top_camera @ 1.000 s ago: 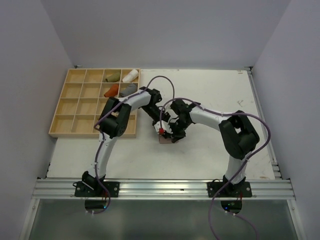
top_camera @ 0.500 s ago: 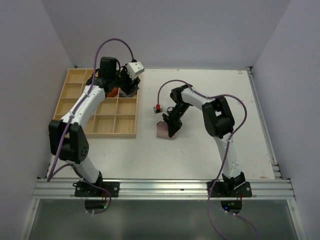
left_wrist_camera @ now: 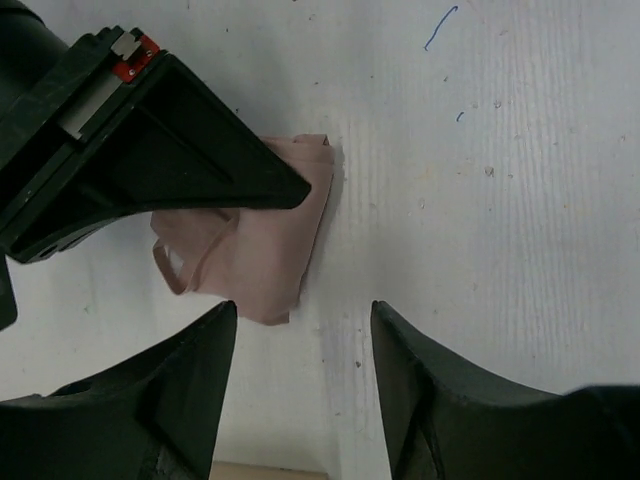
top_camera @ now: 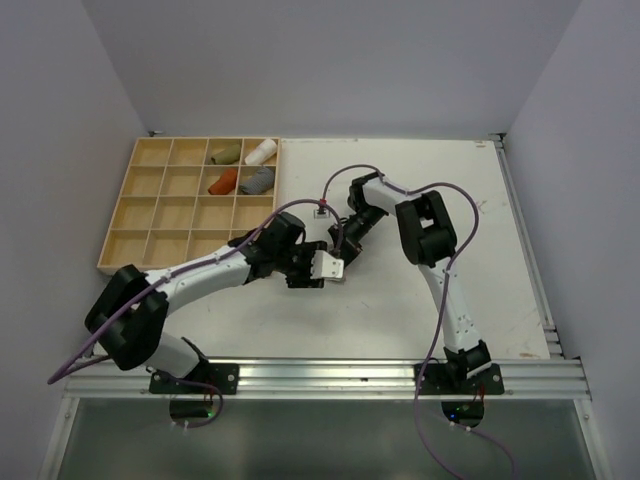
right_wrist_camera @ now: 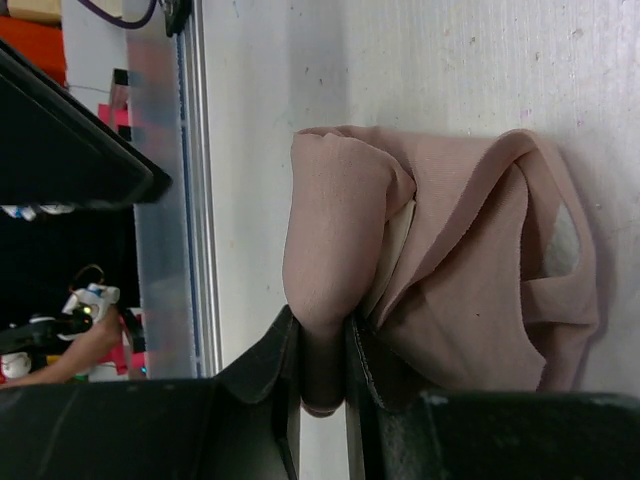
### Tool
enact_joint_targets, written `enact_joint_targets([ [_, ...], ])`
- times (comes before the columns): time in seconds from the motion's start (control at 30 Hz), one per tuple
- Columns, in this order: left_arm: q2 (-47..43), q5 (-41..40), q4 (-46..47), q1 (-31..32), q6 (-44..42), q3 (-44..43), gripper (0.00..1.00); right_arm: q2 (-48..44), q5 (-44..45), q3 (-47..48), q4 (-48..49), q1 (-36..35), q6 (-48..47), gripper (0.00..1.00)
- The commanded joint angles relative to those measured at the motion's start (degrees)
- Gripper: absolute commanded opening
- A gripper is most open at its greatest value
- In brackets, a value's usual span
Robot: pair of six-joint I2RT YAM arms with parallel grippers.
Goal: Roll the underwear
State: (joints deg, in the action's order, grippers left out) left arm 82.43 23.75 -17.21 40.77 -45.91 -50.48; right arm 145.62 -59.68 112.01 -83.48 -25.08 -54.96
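The pale beige-pink underwear (left_wrist_camera: 262,245) lies crumpled on the white table, partly folded over on itself. My right gripper (right_wrist_camera: 322,330) is shut on a rolled fold at its edge, with cloth bulging out between the fingers (right_wrist_camera: 262,365). In the top view this gripper (top_camera: 341,252) sits mid-table. My left gripper (left_wrist_camera: 303,308) hovers open just beside the garment, touching nothing; from above it (top_camera: 321,266) is right against the right gripper. The rust-orange underwear (top_camera: 222,183) sits rolled in a tray compartment.
A wooden compartment tray (top_camera: 150,215) stands at the back left, holding an olive roll (top_camera: 224,153), a white roll (top_camera: 261,152) and a grey roll (top_camera: 257,180). The table's metal rail (right_wrist_camera: 170,200) shows in the right wrist view.
My left arm has left the tray's back compartments and come down to mid-table beside the right gripper. The right gripper has shifted slightly with the beige-pink cloth.
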Motion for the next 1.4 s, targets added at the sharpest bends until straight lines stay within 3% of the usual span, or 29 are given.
enact_joint_targets([
  [0.0,3.07,-1.69,9.73,1.59,-3.92,-0.23,0.60,4.76,6.77,-0.82,-7.40,-0.85,0.38,0.00],
  [0.33,13.89,-1.77,11.58,3.08,-12.09,-0.76,0.59,4.85,6.33,-2.23,-7.40,-0.67,-0.85,0.00],
  [0.43,16.00,-1.08,11.76,3.52,-12.62,-1.02,0.55,4.85,6.51,-1.79,-7.40,-0.67,-0.85,0.00],
  [0.47,16.87,-0.90,10.37,3.70,-13.06,-1.20,0.48,4.85,6.68,-1.44,-7.40,-0.58,-0.85,0.00],
  [0.5,17.23,-0.46,8.96,3.79,-13.33,-2.25,0.44,4.67,6.77,-1.18,-7.40,-0.58,-1.03,0.02],
  [0.53,17.67,-0.11,7.21,3.79,-13.76,-3.04,0.40,4.32,6.86,-1.00,-7.31,-0.58,-1.11,0.12],
  [0.67,19.60,2.70,-6.83,4.22,-14.91,-7.17,0.18,1.95,10.44,3.37,-7.22,0.82,-0.51,0.28],
  [0.73,20.13,3.32,-10.62,4.92,-12.73,-7.97,0.13,-0.15,12.38,6.10,-7.13,2.92,-0.58,0.35],
  [0.83,21.71,4.02,-14.59,5.98,-9.30,-9.37,0.11,-2.79,13.80,9.09,-7.13,5.65,-0.85,0.40],
  [1.03,25.05,9.82,-19.70,5.90,0.99,-10.69,0.20,-8.94,14.33,18.77,-3.54,13.91,4.58,0.45],
  [1.13,31.10,13.51,-24.87,5.11,4.33,-15.69,0.20,-16.75,15.55,15.72,-0.11,17.60,5.56,0.49],
  [1.37,50.42,18.96,-39.71,-1.30,6.18,-35.10,0.21,-42.85,20.13,-13.25,9.03,21.04,-2.23,0.51],
])
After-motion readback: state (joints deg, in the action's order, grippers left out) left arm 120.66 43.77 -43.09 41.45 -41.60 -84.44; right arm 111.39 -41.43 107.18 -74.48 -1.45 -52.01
